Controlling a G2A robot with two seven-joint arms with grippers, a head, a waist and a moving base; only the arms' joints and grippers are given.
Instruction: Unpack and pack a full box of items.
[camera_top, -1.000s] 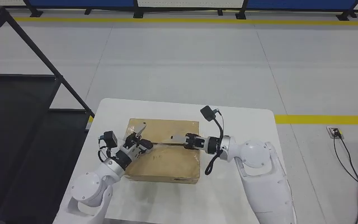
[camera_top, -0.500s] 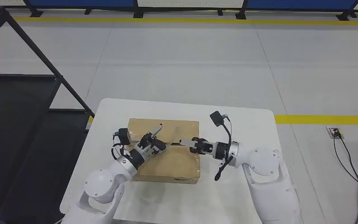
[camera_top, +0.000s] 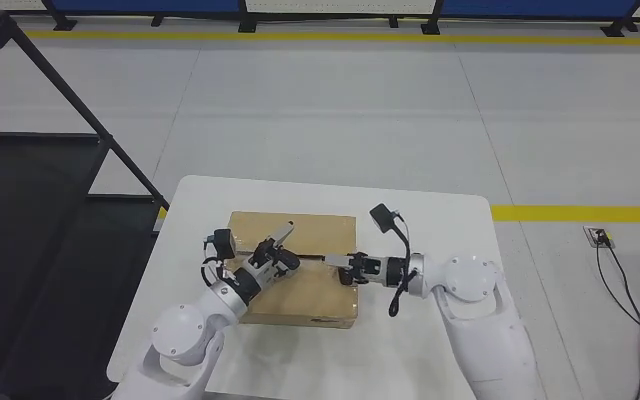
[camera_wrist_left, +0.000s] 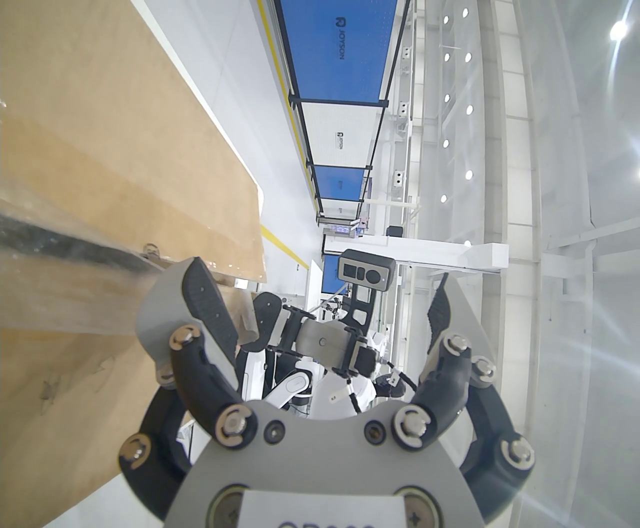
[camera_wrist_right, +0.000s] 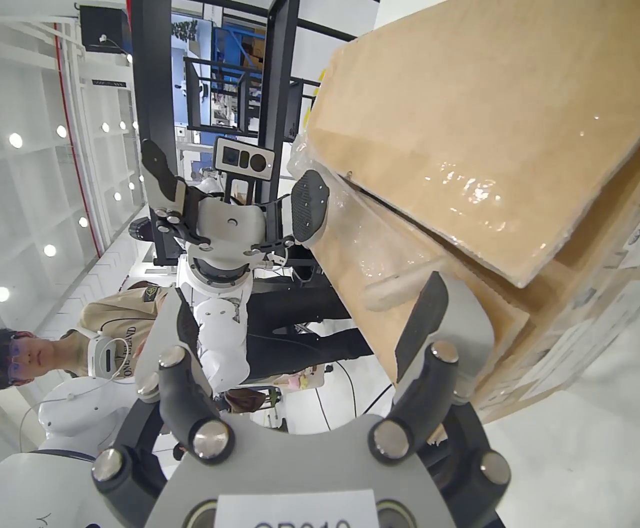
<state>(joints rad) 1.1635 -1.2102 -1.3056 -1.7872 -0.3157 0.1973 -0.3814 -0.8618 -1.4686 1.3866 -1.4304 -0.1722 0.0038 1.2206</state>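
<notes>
Cardboard box (camera_top: 300, 300) is sitting on the table (camera_top: 430, 220); left claw (camera_top: 283, 247) and right claw (camera_top: 342, 268), both spread, are facing each other at its top seam.

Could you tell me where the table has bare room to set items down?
The widest bare patch is on the table between the box and the far right corner. A narrow strip runs behind the box. The box top is crowded: left end effector and right end effector are at its seam.

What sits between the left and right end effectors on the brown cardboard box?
In the top view, only the taped top seam of the brown cardboard box spans the gap between the left end effector and right end effector; nothing else lies there.
</notes>
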